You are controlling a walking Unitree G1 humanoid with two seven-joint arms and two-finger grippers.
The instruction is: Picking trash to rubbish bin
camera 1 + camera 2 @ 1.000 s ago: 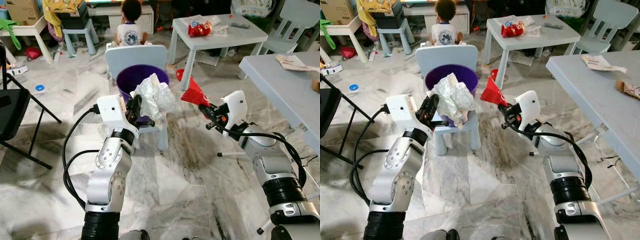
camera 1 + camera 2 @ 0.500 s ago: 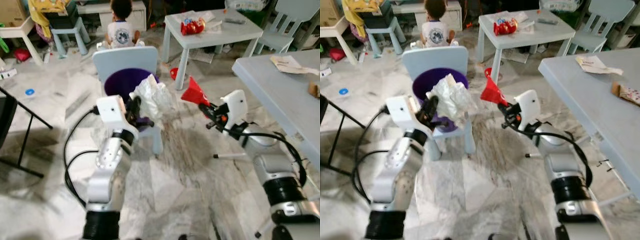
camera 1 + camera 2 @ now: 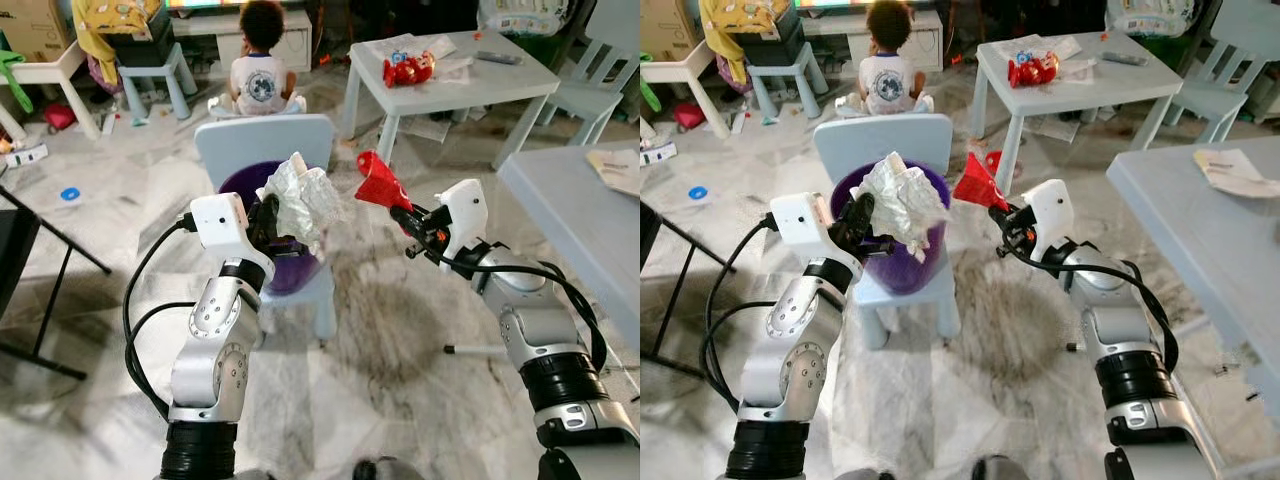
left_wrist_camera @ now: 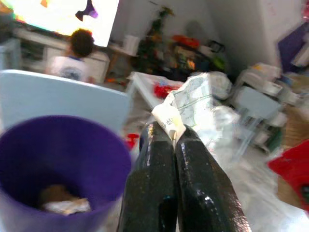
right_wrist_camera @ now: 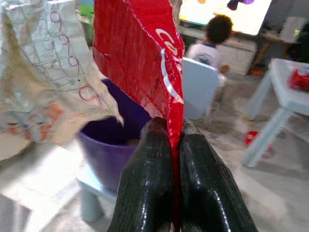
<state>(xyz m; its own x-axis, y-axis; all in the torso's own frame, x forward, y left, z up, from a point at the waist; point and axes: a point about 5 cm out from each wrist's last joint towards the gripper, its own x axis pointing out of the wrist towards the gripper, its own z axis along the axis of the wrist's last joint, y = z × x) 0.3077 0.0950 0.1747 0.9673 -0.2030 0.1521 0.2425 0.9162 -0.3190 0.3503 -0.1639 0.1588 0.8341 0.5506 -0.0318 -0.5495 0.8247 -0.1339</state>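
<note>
A marble floor (image 3: 400, 340) spreads under the scene, with a grey worktop (image 3: 1200, 230) at the robot's right and a smaller pale worktop (image 3: 1080, 75) farther back carrying a red packet (image 3: 1032, 70) and papers. A person (image 3: 262, 70) sits on a low seat beyond, back turned. Straight ahead stands a small pale blue chair (image 3: 890, 150), and on its seat sits the purple rubbish bin (image 3: 902, 262), with some scraps lying at its bottom in the left wrist view. The left pincer (image 3: 862, 228) is clamped tight on a corner of a crumpled white paper wrapper (image 3: 902, 200), which is held up over the near rim of the bin. The right pincer (image 3: 403, 215) is closed on the lower edge of a red wrapper (image 3: 377, 183) with white lettering, held upright in the air just beside the bin on its right and level with the chair back, apart from the white paper.
</note>
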